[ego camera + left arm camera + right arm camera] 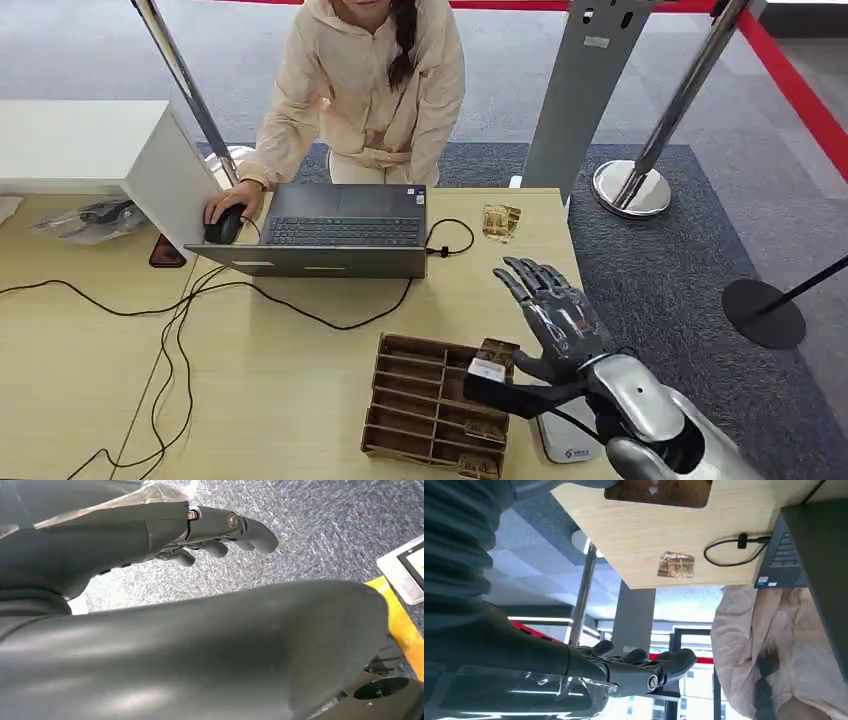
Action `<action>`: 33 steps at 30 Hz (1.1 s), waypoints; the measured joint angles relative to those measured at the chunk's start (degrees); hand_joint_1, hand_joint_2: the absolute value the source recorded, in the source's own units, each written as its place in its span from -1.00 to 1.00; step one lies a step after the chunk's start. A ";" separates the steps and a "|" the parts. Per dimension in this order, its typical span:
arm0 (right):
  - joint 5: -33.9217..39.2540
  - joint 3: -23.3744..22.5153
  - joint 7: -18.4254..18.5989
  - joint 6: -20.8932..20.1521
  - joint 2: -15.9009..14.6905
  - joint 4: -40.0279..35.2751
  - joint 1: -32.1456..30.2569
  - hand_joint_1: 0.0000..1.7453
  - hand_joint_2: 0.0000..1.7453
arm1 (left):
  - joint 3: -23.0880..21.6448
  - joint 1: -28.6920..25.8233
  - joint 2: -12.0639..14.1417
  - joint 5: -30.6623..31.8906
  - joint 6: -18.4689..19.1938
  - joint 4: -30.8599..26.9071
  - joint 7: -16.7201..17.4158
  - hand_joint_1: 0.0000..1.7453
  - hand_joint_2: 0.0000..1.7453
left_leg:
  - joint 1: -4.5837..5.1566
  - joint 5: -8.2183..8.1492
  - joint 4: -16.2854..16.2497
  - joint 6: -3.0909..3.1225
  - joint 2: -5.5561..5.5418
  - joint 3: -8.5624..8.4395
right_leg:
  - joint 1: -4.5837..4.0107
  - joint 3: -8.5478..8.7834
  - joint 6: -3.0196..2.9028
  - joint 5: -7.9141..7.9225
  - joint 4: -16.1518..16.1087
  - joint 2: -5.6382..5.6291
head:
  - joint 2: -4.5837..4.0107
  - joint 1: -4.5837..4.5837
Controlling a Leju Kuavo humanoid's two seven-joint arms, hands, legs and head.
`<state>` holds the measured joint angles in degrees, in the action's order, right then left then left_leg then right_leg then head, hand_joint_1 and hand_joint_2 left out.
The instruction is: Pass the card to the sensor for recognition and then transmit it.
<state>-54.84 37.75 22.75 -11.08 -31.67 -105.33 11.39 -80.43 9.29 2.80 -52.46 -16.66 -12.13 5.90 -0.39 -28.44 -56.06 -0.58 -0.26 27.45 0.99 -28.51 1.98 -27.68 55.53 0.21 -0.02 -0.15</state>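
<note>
My right hand (556, 322) hovers over the right end of the wooden table (300, 400), fingers stretched up and apart. It has let go of a brown card (492, 360), just above the right edge of a brown slotted card box (420, 400). From the right wrist the same card (659, 491) shows close to the camera, over the table top. A white flat sensor (566, 446) lies on the table under my right forearm, partly hidden by it. My left hand (220, 532) hangs over grey carpet, its fingers loosely bent and holding nothing.
A person (370, 90) sits across the table, one hand on a mouse (224, 226) beside an open laptop (340, 232). Black cables (170, 330) trail over the left of the table. Another card packet (500, 221) lies near the far edge. Stanchion bases (630, 188) stand on the carpet.
</note>
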 joint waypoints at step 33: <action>6.53 1.20 1.84 -9.51 -0.98 -0.83 1.45 -0.38 1.00 | 0.00 0.02 0.09 0.07 0.00 0.00 -0.70 -1.00 -1.00 | 0.00 0.00 0.00 0.00 0.00 0.01 | 0.00 0.00 0.00 0.00 0.00 0.00 | 0.00 0.00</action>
<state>-48.30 38.95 24.59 -20.59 -32.65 -106.16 12.84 -80.43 9.31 2.89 -52.39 -16.66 -12.13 5.20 -0.39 -28.44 -56.06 -0.58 -0.26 27.46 0.99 -28.51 1.98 -27.68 55.53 0.21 -0.02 -0.15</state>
